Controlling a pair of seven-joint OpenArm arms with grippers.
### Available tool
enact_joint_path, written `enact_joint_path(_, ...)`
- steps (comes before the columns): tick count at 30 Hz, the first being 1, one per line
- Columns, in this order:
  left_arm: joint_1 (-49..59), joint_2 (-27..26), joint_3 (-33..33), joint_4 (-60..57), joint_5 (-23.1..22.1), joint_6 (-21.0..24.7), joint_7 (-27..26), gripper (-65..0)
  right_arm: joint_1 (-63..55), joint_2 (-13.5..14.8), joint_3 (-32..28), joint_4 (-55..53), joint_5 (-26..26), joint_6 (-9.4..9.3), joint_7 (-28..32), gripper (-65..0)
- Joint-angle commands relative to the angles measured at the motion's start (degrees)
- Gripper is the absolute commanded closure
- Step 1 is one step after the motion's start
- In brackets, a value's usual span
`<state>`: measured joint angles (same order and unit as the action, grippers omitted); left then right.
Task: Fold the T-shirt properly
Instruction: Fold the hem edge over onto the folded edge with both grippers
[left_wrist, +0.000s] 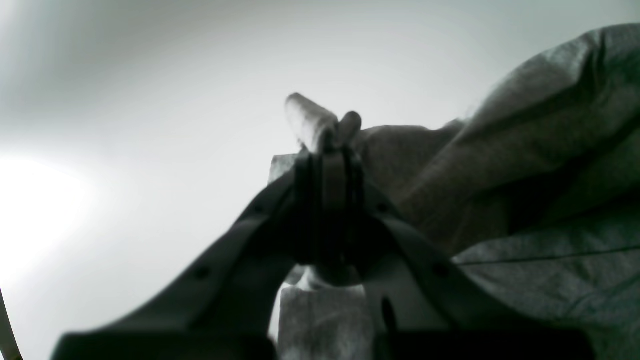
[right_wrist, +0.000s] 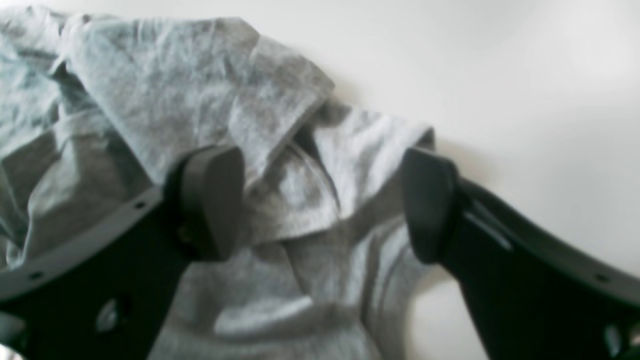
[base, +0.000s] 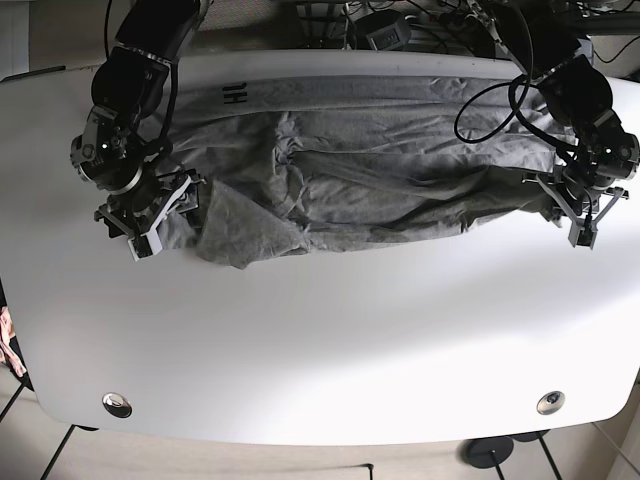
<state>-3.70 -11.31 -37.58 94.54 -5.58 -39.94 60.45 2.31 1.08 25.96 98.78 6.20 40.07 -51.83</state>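
Note:
A grey T-shirt (base: 380, 180) lies crumpled and spread sideways across the far half of the white table (base: 320, 340). My right gripper (base: 163, 217) is at the shirt's left end in the base view. In the right wrist view it (right_wrist: 320, 202) is open, with its dark pads either side of a folded flap of the shirt (right_wrist: 175, 90). My left gripper (base: 582, 222) is at the shirt's right end. In the left wrist view its fingers (left_wrist: 327, 125) are pressed together, with shirt cloth (left_wrist: 550, 125) bunched around and between them.
Black cables (base: 480, 60) and equipment crowd the table's far edge. The near half of the table is bare white surface, with two metal bolts (base: 117, 403) near its front corners. The floor shows past the front edge.

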Motion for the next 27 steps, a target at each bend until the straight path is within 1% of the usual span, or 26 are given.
enact_joint_path(1,-1.00,-0.95,-0.09,1.06,-0.53,-0.06,-0.97,0.0,3.72,0.28,0.20,-4.06,0.53,-0.07,-1.31,-48.7)
enact_joint_path(3,-1.09,-0.86,0.00,1.06,-0.53,-0.06,-0.97,0.0,5.21,-0.25,0.20,-7.84,1.58,-0.07,-2.01,-47.2)
enact_joint_path(8,-1.09,-0.86,0.00,1.06,-0.53,-0.06,-0.97,0.0,7.41,0.02,0.20,-17.33,8.79,-0.07,-2.10,-46.8)
enact_joint_path(11,-1.00,-0.86,0.00,1.06,-0.53,-0.06,-0.97,0.0,8.73,0.02,0.20,-18.83,11.87,-0.07,-2.19,-46.8)
enact_joint_path(17,-1.09,-0.86,0.00,1.06,-0.44,-0.06,-0.97,0.0,11.19,-0.25,0.11,-24.36,12.13,-0.07,-2.19,-46.8)
enact_joint_path(20,-1.09,-0.86,0.00,1.06,-0.44,-0.06,-1.06,0.0,11.98,-0.42,0.11,-24.98,12.13,-0.07,-2.10,-46.6)
enact_joint_path(23,-1.09,-0.86,0.00,0.97,-0.44,-0.06,-1.06,0.0,12.07,-1.74,0.11,-24.80,12.13,-0.07,-2.10,-46.5)
enact_joint_path(24,-1.09,-0.86,0.00,0.97,-0.44,-0.06,-1.06,0.0,12.51,-1.74,0.02,-24.72,12.13,-0.07,-2.10,-46.5)
enact_joint_path(25,-1.09,-0.86,0.00,0.97,-0.44,-0.06,-1.06,0.0,12.68,-1.92,0.02,-24.89,12.13,-0.07,-2.10,-45.2)
enact_joint_path(26,-1.09,-0.86,0.00,0.97,-0.44,-0.06,-1.06,0.0,12.68,-1.92,0.02,-24.98,12.13,-0.07,-2.01,-41.1)
enact_joint_path(27,-1.09,-0.86,0.00,0.97,-0.44,-0.06,-1.06,0.0,12.68,-2.00,0.02,-25.07,12.13,-0.07,-1.75,-33.9)
